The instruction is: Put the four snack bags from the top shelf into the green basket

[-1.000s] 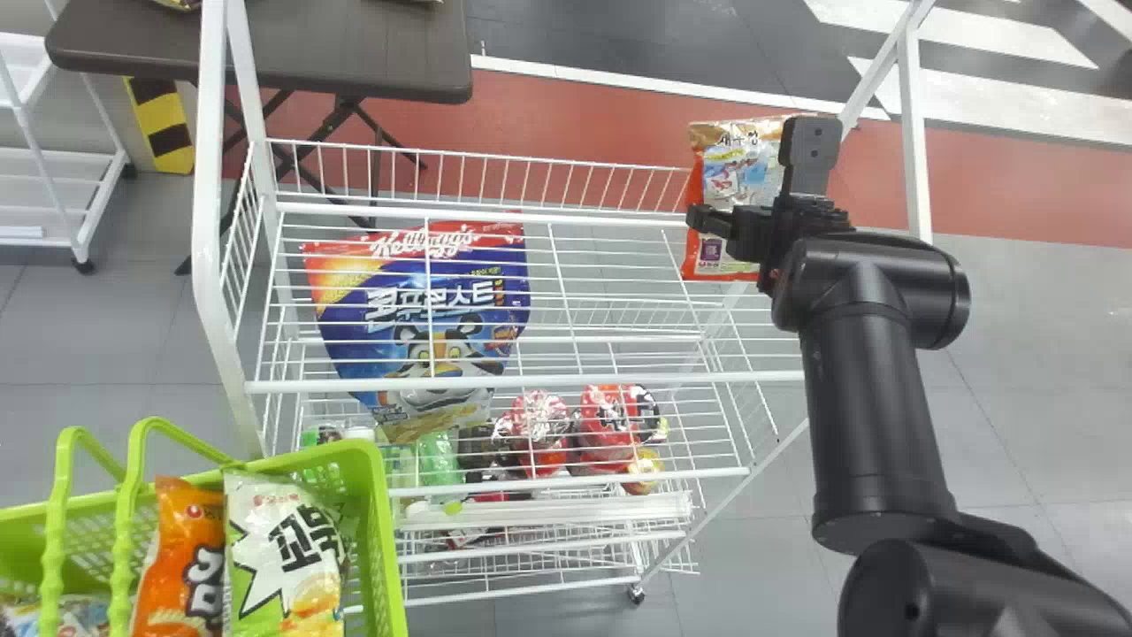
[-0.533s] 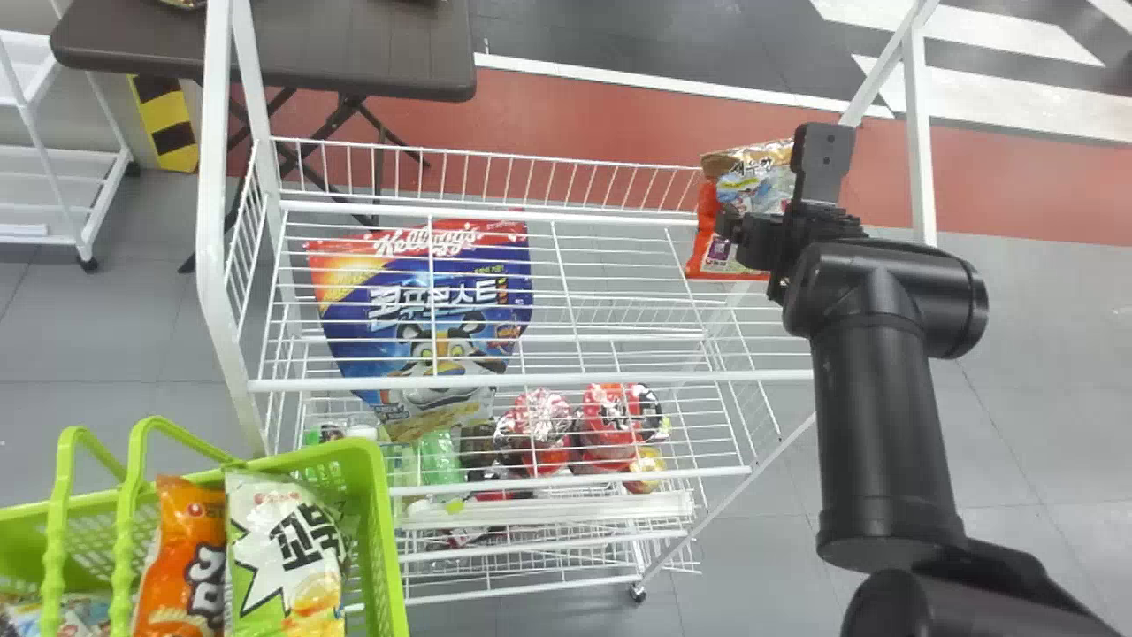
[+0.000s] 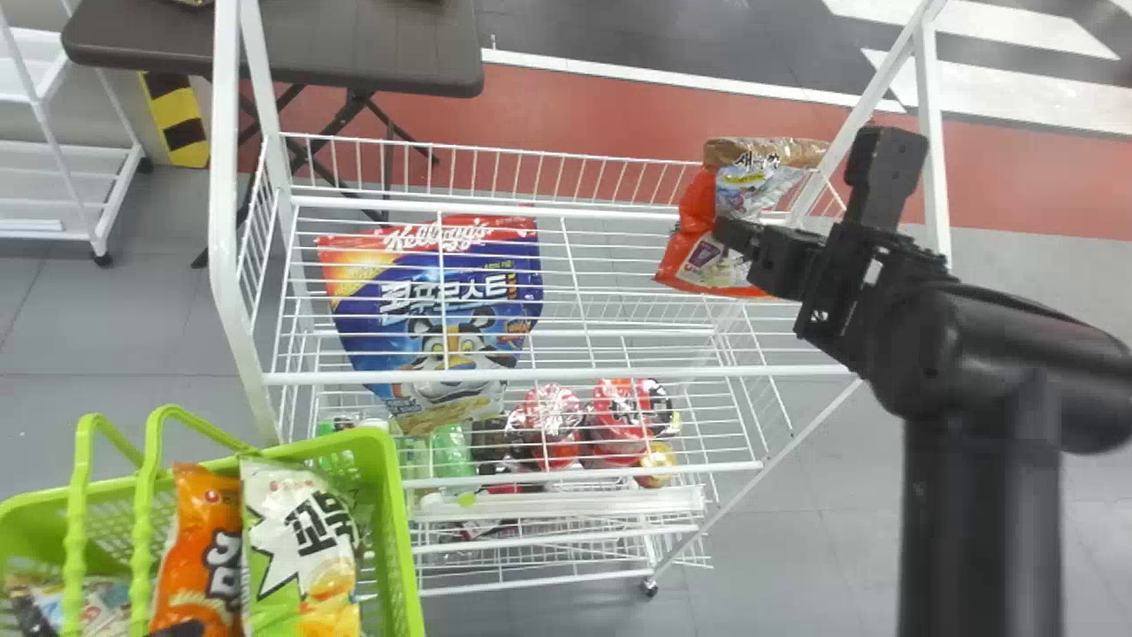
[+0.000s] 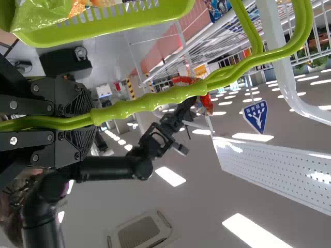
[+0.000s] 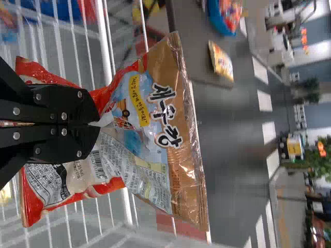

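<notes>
Right now, taking the head view as a clock face, the red snack bag (image 3: 692, 257) is at two o'clock, at the far end of the wire rack's (image 3: 584, 376) top level. The right gripper (image 3: 741, 237) has it pinched around the middle, fingers drawn together with the wrapper squeezed between them. In the right wrist view the bag is creased at the pinch, its brown end (image 5: 189, 170) fanning out beyond the fingertips.

The green basket (image 3: 402, 531) sits at eight o'clock. Inside, an orange bag (image 3: 196, 531) and a white-and-green bag (image 3: 305, 540) stand side by side, touching, the white-and-green one toward three o'clock from its neighbour. Part of another packet (image 3: 106, 602) shows toward nine o'clock from them. At seven o'clock, on the bottom edge, is a bit of the left gripper (image 3: 177, 630); in its wrist view, its fingers are narrow, clamped on the basket's handles (image 4: 155, 99).

A cereal bag (image 3: 442, 310) lies at nine o'clock, seen through the top level's wires. Red packages (image 3: 615, 416) are lower down at six o'clock. The dark table (image 3: 363, 44) is near eleven, and a white cart (image 3: 53, 159) stands between nine and ten.
</notes>
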Tool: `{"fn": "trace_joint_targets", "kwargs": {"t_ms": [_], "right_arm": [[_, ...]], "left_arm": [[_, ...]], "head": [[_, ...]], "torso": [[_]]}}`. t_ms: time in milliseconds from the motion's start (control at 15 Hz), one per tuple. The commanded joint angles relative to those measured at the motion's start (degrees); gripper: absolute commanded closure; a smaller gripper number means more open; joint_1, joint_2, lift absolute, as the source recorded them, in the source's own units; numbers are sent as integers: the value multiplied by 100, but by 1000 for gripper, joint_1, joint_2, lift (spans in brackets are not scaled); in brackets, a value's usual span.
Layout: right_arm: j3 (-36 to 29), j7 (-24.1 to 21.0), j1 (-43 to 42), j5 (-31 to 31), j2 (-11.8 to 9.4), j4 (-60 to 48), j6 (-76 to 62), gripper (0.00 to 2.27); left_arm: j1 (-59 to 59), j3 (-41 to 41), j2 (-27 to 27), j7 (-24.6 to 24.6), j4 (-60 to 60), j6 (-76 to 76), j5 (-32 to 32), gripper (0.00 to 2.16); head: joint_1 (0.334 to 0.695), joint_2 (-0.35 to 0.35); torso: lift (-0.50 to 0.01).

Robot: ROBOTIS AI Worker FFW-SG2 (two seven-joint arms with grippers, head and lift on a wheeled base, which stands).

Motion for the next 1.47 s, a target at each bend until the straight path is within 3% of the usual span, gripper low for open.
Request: {"fn": "trace_joint_targets", "kwargs": {"t_ms": [0, 133, 267, 400, 533, 600, 733, 1133, 1400], "right_arm": [[148, 53, 768, -830, 9, -1385, 724, 2256], [307, 114, 1418, -1621, 9, -2097, 882, 2256], [720, 202, 1893, -1928, 9, -2360, 970, 2256], [1080, 290, 2227, -2438, 9, -2404, 953, 2256], [1563, 413, 2473, -2623, 9, -2334, 795, 2256], [1766, 413, 2535, -2614, 9, -2264, 584, 2256], [2135, 413, 2482, -2675, 9, -1886, 531, 2256], [2978, 395, 1770, -2772, 9, 153, 127, 2256], [3374, 140, 1216, -2825, 71, 1076, 267, 2256]], "left_arm": [[-34, -18, -7, -57, 26, 0, -6, 2145], [-69, -18, -7, -57, 43, 0, -6, 2145], [-113, -26, -7, -57, 61, 18, 3, 2145], [-140, -53, -7, -57, 61, 18, -6, 2145], [-140, -61, -7, -57, 70, 0, -6, 2145], [-149, -70, -7, -57, 70, 18, -6, 2145], [-149, -70, -7, -57, 70, 18, -6, 2145], [-192, -88, 2, -57, 70, 18, -14, 2145], [-201, -123, 2, -57, 43, 18, -23, 2145]], "head": [[695, -162], [695, -95], [695, -26], [695, 88], [695, 177], [695, 263], [695, 339], [695, 350], [695, 350]], "torso": [[0], [0], [0], [0], [0], [0], [0], [0], [0]]}}
